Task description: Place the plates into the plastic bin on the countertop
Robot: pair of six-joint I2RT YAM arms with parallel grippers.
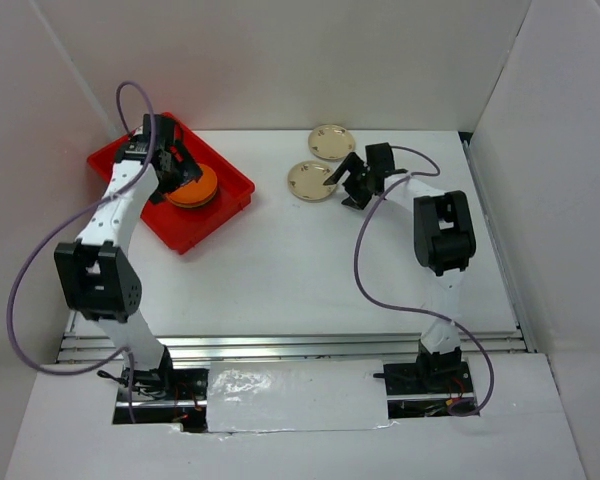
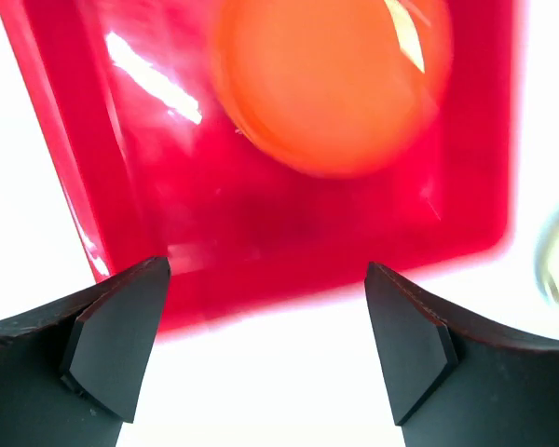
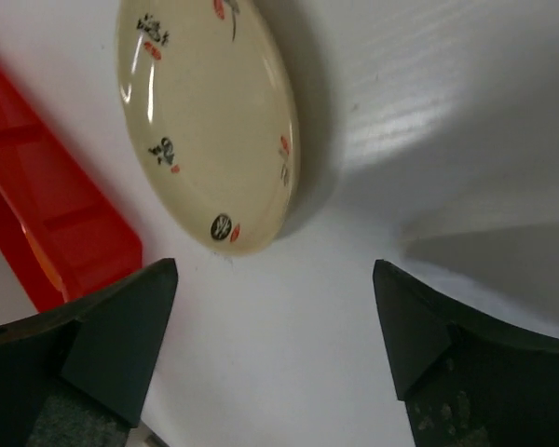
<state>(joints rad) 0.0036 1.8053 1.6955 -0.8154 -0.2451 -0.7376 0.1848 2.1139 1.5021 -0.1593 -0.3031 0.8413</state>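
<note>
The red plastic bin (image 1: 185, 228) lies at the back left of the white countertop (image 1: 310, 270). An orange plate (image 1: 192, 187) rests inside it, perhaps on top of others. My left gripper (image 1: 178, 178) hangs open over the bin's middle. In the left wrist view its fingers (image 2: 112, 345) are empty, with the orange plate (image 2: 331, 84) and the bin floor (image 2: 261, 233) ahead of them. Two beige plates (image 1: 331, 141) (image 1: 310, 181) lie on the countertop. My right gripper (image 1: 338, 192) is open just right of the nearer one. That beige plate (image 3: 205, 121) sits ahead of the empty jaws.
White walls enclose the countertop on the left, back and right. A metal rail (image 1: 290, 345) runs along the front edge. Purple cables loop from both arms. The bin's corner (image 3: 47, 223) shows at the left of the right wrist view.
</note>
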